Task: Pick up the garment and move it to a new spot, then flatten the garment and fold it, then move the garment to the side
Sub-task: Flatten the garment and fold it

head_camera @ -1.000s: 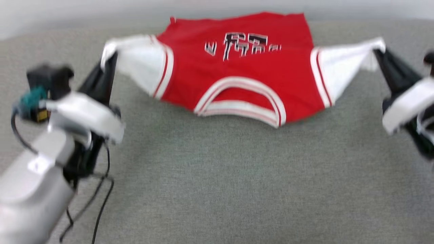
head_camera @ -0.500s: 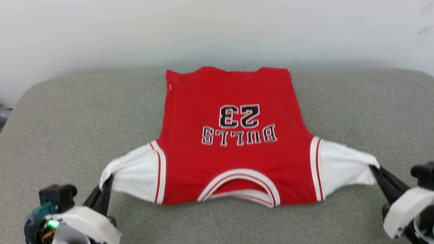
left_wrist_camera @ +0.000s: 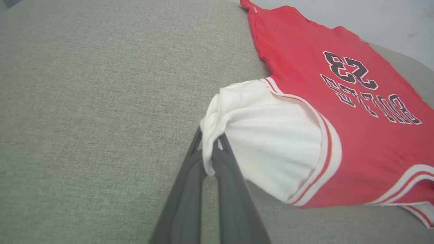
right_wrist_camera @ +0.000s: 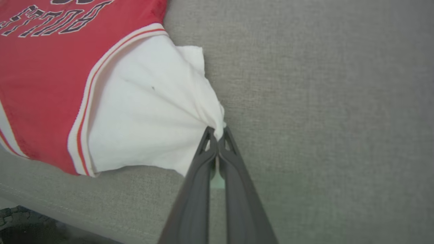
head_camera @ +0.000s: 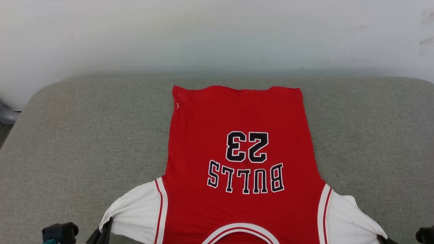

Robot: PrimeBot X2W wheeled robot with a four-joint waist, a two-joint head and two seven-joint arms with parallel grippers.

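Surface: grey cushion [head_camera: 84, 135], pale wall [head_camera: 203, 34] at 12 o'clock.
Shirt: red BULLS jersey [head_camera: 240, 115] lies front-up at centre; collar [head_camera: 240, 235] cut off at 6 o'clock in the head view.
Left arm: left gripper [left_wrist_camera: 210, 145] pinches white left sleeve [left_wrist_camera: 271, 142].
Right arm: right gripper [right_wrist_camera: 217, 135] pinches right sleeve [right_wrist_camera: 149, 112].
Change: hem [head_camera: 237, 88], earlier at the cushion's far edge, now lies short of it.

Grey fabric cushion [head_camera: 84, 142], pale wall [head_camera: 203, 34] behind

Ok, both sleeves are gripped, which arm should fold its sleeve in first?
Right, by a little. Its jaws are shut on the tip of the right sleeve, which fans out fairly flat. The left sleeve is rolled and bunched at the left jaws, so it probably needs straightening first.
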